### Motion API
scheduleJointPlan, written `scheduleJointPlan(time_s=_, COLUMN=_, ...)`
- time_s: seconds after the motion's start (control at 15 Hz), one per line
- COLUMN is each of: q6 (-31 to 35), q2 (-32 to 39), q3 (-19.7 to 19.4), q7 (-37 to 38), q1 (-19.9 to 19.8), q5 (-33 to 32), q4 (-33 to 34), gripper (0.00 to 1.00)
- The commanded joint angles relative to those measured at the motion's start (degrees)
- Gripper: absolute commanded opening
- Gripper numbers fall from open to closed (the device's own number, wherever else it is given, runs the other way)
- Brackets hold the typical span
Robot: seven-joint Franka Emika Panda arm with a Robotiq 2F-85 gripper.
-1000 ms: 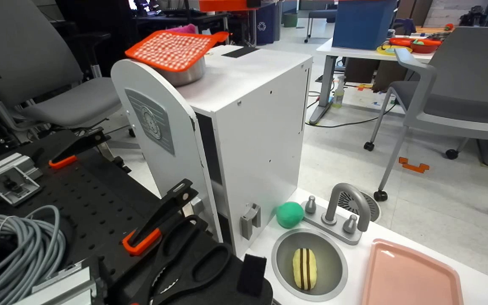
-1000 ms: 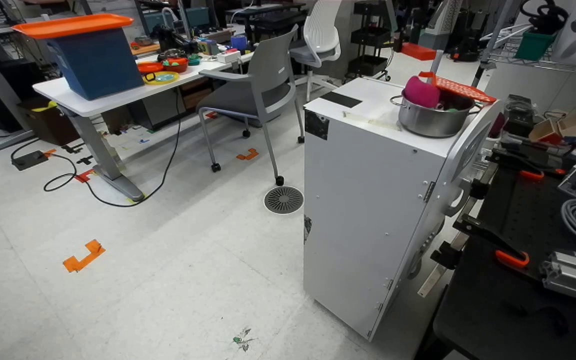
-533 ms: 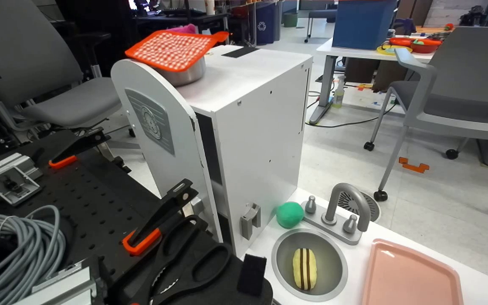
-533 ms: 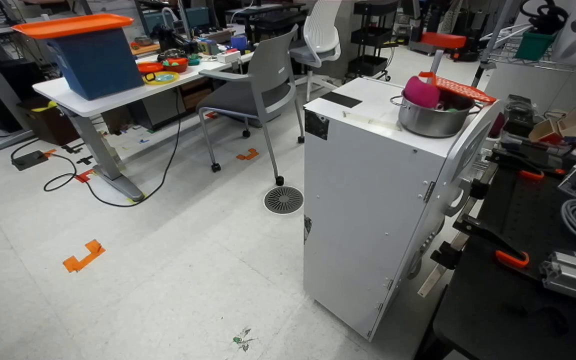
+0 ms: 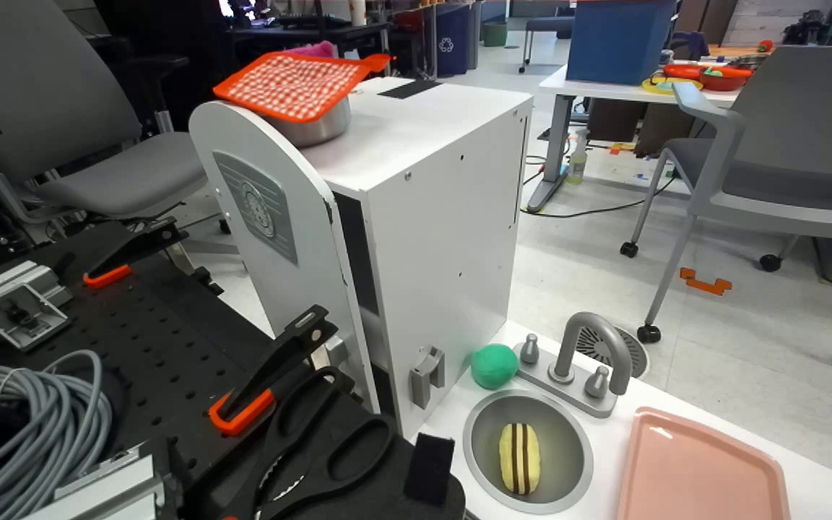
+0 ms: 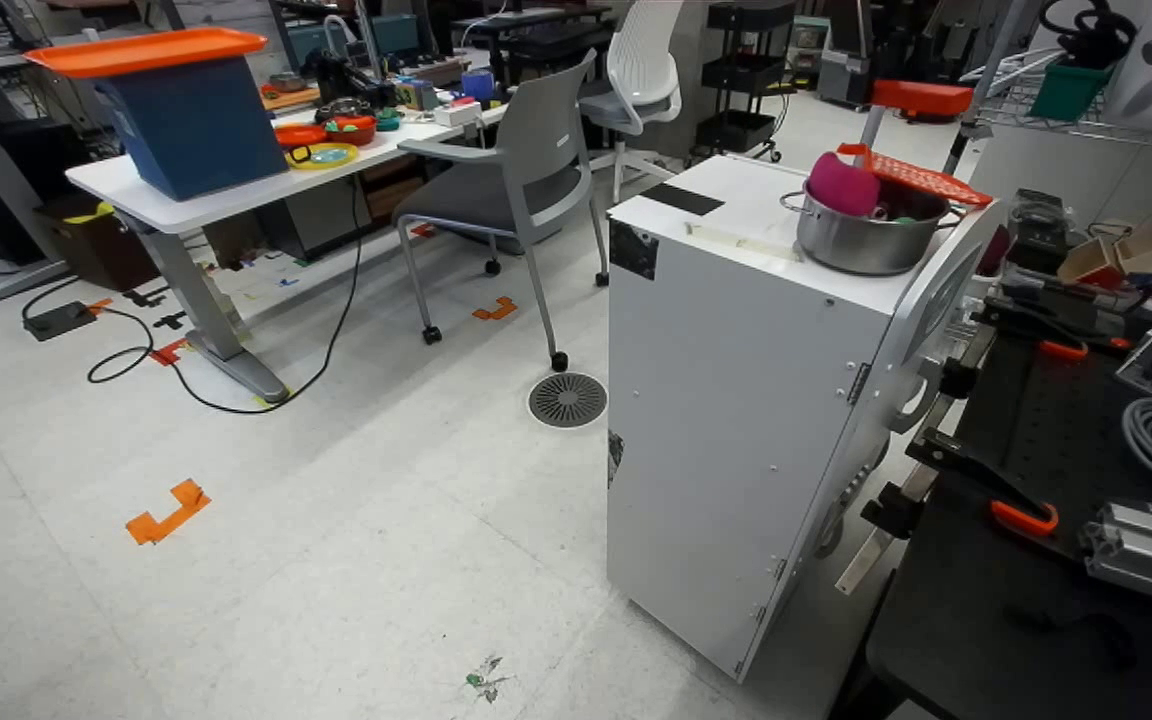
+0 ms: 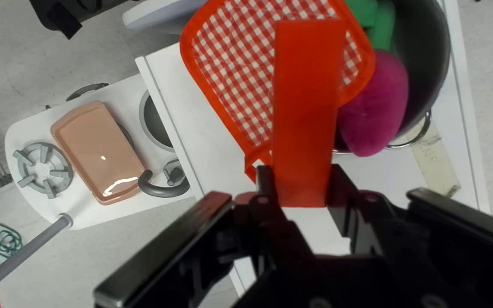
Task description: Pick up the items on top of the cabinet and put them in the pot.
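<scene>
On top of the white cabinet [image 6: 726, 400], at two o'clock in an exterior view, stands a round, shiny, straight-sided steel pot [image 6: 861, 245]. Inside it, toward ten o'clock, sits a rounded, plush-looking magenta lump [image 6: 841, 183], its lower part hidden by the pot's wall. A quilted potholder [image 7: 238, 68], red-and-white checked with smooth orange-red edging, lies tilted across the rim; the wrist view has it at twelve o'clock, its top cut off. Soft green lobes [image 7: 381, 25] show in the pot near one o'clock there, partly covered and also cropped, so their full shape is hard to make out. The jaws, dark and out of focus, clench one end of a smooth, oblong orange-red block [image 7: 306, 111], slightly blurred, which hides part of the checks; whether block and potholder touch cannot be told. At nine o'clock a glossy pale pink tray [image 7: 96, 147] lies on a white surface [image 7: 28, 128], beside a round grey basin [image 7: 155, 124] partly hidden by the cabinet.
</scene>
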Motion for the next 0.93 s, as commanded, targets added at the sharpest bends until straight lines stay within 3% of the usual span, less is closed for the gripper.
scheduleJointPlan(time_s=0.0, q6=1.55, q2=-2.78, q3=1.51, q7=-0.46, q1=-0.02, q5=-2.89, q4=-2.93, gripper=0.08)
scheduleJointPlan(time_s=0.33, q6=4.77, q2=-2.79, q3=2.8, q7=1.09, q1=0.09, q5=-7.14, q4=-3.88, gripper=0.08)
scheduleJointPlan(time_s=0.87, q6=7.06, q2=-2.61, q3=3.18, q7=1.47, q1=0.1, q5=-8.46, q4=-4.39, gripper=0.08)
